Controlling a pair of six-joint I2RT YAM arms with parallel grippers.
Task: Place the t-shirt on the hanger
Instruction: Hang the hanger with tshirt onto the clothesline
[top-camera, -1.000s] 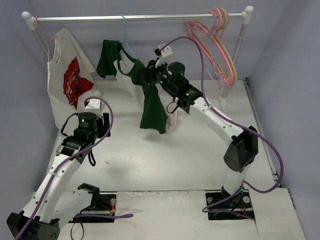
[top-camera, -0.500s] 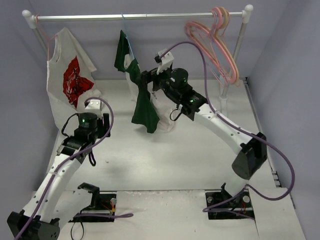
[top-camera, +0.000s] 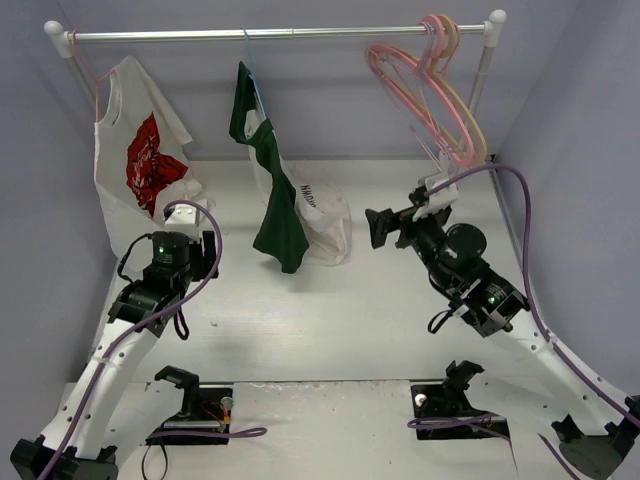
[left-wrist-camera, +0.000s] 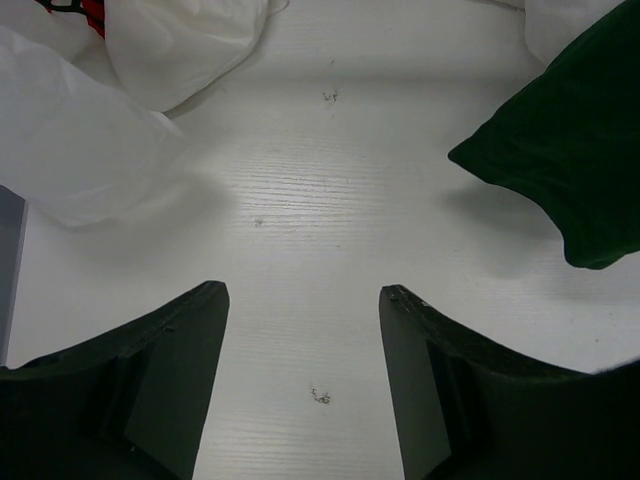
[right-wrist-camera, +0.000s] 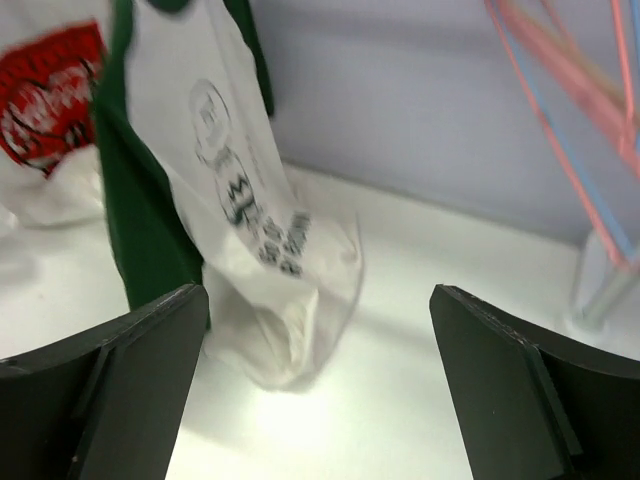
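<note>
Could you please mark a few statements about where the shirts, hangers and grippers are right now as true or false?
1. The white t-shirt with dark green sleeves hangs from the metal rail on a thin light-blue wire hanger. True.
2. The right gripper is shut on that t-shirt. False: its jaws are open and empty.
3. The thick pink hangers hang near the rail's right end. True.
4. The left gripper grips the white shirt with a red graphic. False: it is open, holding nothing, above the white table.
</note>
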